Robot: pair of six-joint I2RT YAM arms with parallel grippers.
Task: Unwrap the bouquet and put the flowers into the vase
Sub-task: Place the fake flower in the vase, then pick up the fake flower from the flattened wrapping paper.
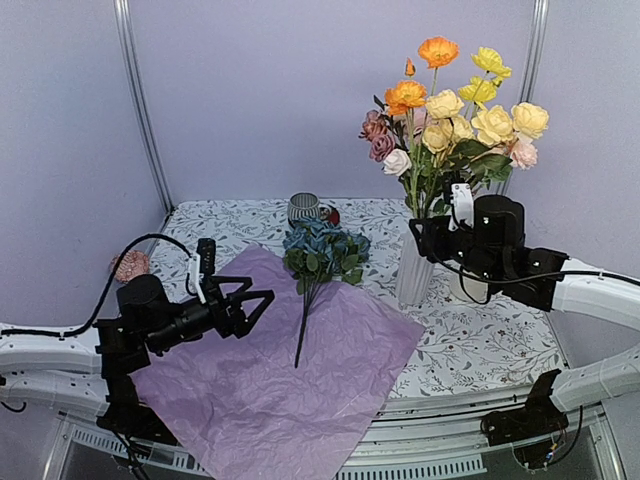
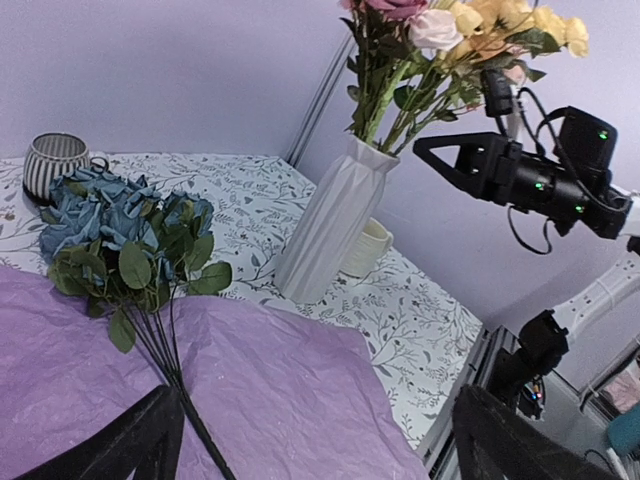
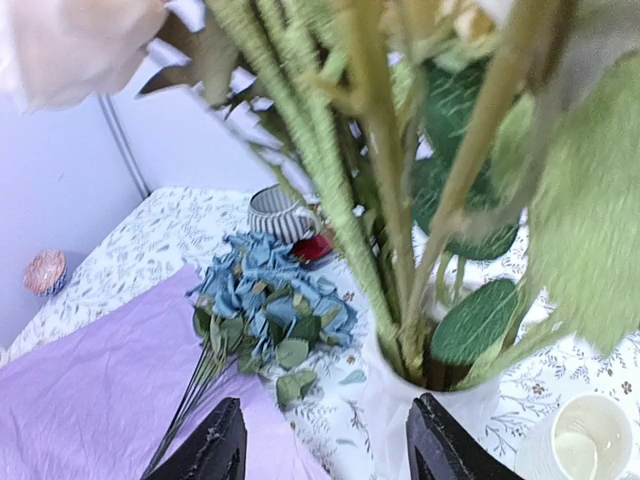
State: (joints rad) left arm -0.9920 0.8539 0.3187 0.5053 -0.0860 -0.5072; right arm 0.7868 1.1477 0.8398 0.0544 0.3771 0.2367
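Observation:
The white ribbed vase (image 1: 413, 272) stands at the right of the table and holds pink, orange and cream-yellow flowers (image 1: 455, 115). Their green stems (image 3: 390, 200) fill the right wrist view. A bunch of dusty blue roses (image 1: 325, 250) lies with its stems on the bouquet's pink-purple tissue paper (image 1: 260, 385), which is spread flat. My right gripper (image 1: 418, 230) is open beside the vase neck, its jaws (image 3: 330, 445) apart with nothing between them. My left gripper (image 1: 258, 300) hovers open over the paper, left of the blue roses' stems (image 2: 165, 350).
A striped grey cup (image 1: 303, 208) beside a red object (image 1: 332, 215) stands behind the blue roses. A cream mug (image 2: 366, 248) sits just right of the vase. A small pinkish round object (image 1: 131, 265) lies at the left edge. Walls close the back and left.

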